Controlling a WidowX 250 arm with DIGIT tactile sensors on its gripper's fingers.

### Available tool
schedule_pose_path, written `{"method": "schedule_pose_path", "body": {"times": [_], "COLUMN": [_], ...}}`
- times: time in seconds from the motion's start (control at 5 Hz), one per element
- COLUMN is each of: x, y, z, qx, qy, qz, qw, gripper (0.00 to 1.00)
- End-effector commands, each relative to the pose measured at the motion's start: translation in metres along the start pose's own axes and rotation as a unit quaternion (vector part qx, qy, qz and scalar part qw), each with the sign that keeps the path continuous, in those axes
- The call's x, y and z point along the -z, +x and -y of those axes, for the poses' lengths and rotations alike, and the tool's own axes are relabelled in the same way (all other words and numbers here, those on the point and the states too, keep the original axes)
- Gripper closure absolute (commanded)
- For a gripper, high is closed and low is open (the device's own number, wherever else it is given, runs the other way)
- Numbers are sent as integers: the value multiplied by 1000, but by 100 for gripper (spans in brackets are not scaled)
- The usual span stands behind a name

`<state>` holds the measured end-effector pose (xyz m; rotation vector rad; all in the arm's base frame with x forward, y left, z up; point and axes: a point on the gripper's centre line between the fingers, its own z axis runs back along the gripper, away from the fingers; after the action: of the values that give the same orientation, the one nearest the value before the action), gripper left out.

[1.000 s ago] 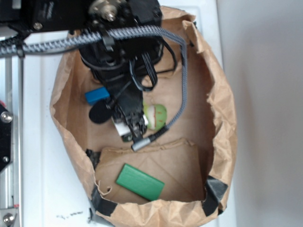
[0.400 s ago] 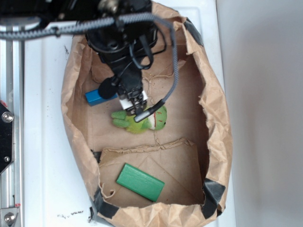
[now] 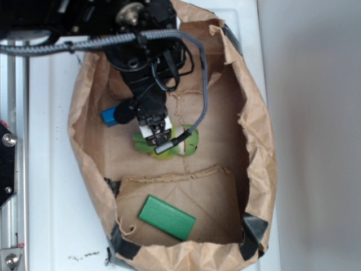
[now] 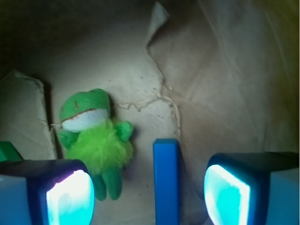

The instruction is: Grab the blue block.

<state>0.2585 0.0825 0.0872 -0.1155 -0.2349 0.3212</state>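
Observation:
The blue block [image 4: 166, 180] is a narrow bar lying on the floor of the paper bag. It runs lengthwise between my gripper's [image 4: 149, 197] open jaws, nearer the right pad [image 4: 227, 194] than the left pad [image 4: 70, 197], and touches neither. In the exterior view only the left end of the blue block [image 3: 107, 117] shows beside the arm. My gripper [image 3: 153, 135] hangs over the bag floor, above the blue block.
The plush toy [image 4: 93, 136] lies just left of the block, its legs near my left pad. A flat green block [image 3: 167, 217] rests on a cardboard flap at the bag's front. The crumpled walls of the brown paper bag [image 3: 256, 141] ring everything.
My gripper has moved back and left towards the blue block, uncovering the plush toy. Over the last half second it shifted slightly left. The jaws stay open.

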Motion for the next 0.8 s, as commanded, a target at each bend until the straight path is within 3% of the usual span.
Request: {"method": "schedule_pose_path", "body": {"times": [0.0,0.4,0.6], "x": [-17,-17,-8], "y": [12,12,-12], "z": [-15,-15,-29], "qx": [6,6,42], "qy": [6,6,28], "qz": [25,25,33], "qw": [1000,1000,998], "gripper": [0,0,0]}}
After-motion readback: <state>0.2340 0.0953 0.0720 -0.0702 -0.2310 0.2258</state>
